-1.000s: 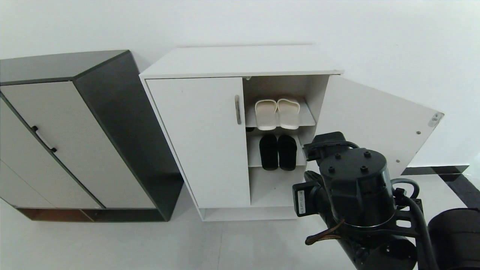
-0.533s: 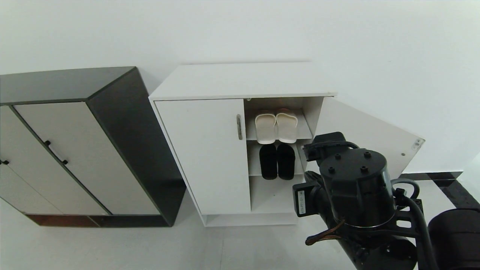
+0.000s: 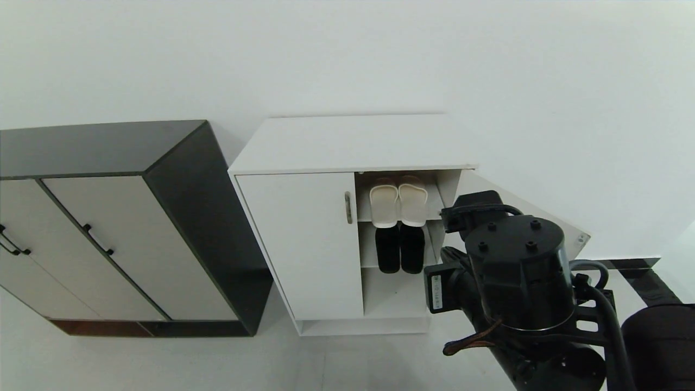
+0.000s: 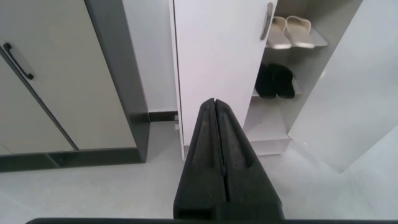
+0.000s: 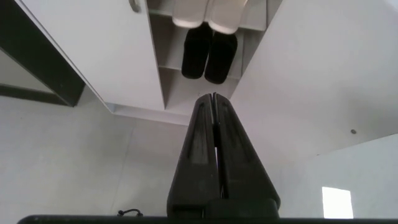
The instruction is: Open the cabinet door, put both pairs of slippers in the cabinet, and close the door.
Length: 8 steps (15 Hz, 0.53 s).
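Both pairs of slippers are already inside the white cabinet [image 3: 347,144]: the white slippers [image 3: 398,202] lie side by side on the upper shelf, and the black slippers [image 3: 400,248] sit on the shelf below, directly under them, toes inward. What is left, by my reading, is closing the right-hand door [image 4: 354,87], and that door's position is what matters. It is hinged on the cabinet's right side and stands swung wide, a tall upright panel with its long axis vertical and its free edge out toward the robot's right. The left-hand door [image 3: 304,244], with its handle [image 3: 348,207], is closed. The right gripper [image 5: 214,96] points toward the low part of the opening, with the open door on its right and the black slippers ahead of it, well apart from both. Its jaws are pressed together with no gap and hold nothing. The left gripper [image 4: 214,106] faces the closed left door and the floor [image 4: 143,174] in front of it. Its jaws are likewise pressed tight and empty, and the open door lies well off to its far side. The right arm is plainly nearer, so I judge it the one to get behind the panel's outer face and push it shut. A dark cabinet [image 3: 179,217] stands just beside the white one on the left.
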Motion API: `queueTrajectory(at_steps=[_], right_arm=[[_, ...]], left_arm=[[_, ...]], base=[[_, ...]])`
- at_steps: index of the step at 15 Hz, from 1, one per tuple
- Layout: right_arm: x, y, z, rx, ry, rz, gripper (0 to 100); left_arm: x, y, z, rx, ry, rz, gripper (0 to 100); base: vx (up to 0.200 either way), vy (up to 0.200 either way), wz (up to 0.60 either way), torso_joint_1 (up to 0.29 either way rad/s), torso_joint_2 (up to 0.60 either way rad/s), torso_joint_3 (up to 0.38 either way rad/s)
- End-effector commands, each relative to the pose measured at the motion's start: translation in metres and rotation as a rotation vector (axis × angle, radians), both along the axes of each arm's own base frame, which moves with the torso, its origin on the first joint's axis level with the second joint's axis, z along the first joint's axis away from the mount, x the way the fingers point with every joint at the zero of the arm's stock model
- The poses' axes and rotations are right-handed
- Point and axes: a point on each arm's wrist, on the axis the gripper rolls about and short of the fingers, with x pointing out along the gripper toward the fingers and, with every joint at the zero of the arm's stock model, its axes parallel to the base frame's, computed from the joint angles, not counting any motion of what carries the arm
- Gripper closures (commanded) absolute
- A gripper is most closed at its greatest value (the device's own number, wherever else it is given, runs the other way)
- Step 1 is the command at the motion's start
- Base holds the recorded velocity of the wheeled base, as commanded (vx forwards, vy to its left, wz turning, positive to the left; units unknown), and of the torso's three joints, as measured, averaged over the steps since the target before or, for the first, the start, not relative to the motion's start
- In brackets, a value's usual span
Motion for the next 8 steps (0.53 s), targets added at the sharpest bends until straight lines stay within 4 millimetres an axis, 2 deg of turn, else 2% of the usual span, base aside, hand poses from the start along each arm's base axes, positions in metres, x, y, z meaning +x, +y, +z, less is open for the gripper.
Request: queueTrajectory(at_steps=[1,5,8], right_arm=[[-0.0001,-0.0001,-0.0019,-0.006,0.003,0.001,100],[-0.0004,-0.0005,-0.0031,-0.017,0.005,0.003,100],[-0.0004,-0.0005,-0.0044,-0.023,0.009,0.004,100]], left_arm=[[0.0001,0.0,0.0,-0.001,0.001,0.0,100],[0.0001,0.0,0.0,-0.001,0.001,0.0,100],[0.0001,0.0,0.0,-0.001,0.001,0.0,100]], base=[[0.0,0.0,0.0,0.1,-0.21,-0.124],[0.0,0.0,0.0,0.021,-0.05,-0.028],[0.0,0.0,-0.6,0.006,-0.01,0.001]])
